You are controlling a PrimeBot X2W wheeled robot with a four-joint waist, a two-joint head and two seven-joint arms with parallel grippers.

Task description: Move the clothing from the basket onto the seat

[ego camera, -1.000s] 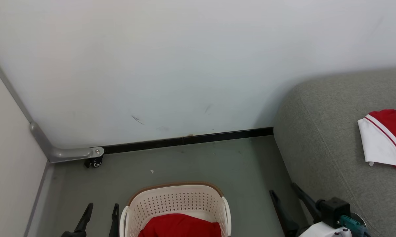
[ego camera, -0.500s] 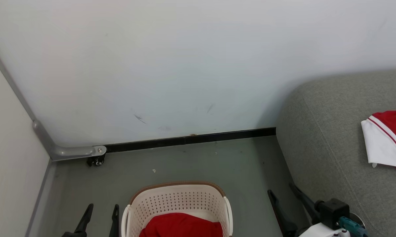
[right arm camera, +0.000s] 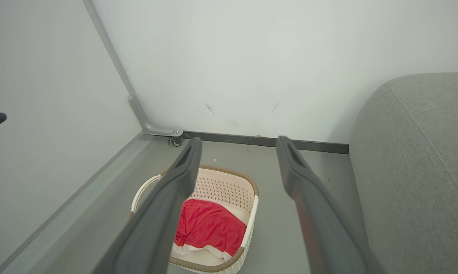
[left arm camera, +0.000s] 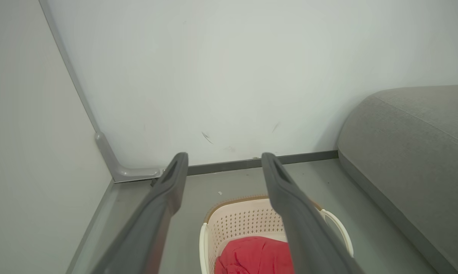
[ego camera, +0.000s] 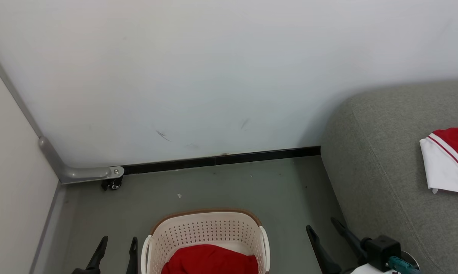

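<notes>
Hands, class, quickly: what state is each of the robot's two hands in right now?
Left hand: open, holding nothing.
Right hand: open, holding nothing.

The left gripper point(ego camera: 119, 239) sits low at the lower left of the head view, its two dark fingers parted and pointing upward. The right gripper point(ego camera: 321, 224) sits at the lower right, fingers spread wide and slanting up-left.

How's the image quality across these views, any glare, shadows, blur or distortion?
Head view: even, glare-free light, soft shadow on the wall beside the seat. Left wrist view: the left gripper looms large and soft-edged; red clothing looks washed out. Right wrist view: right gripper likewise oversized, basket sharp.
</notes>
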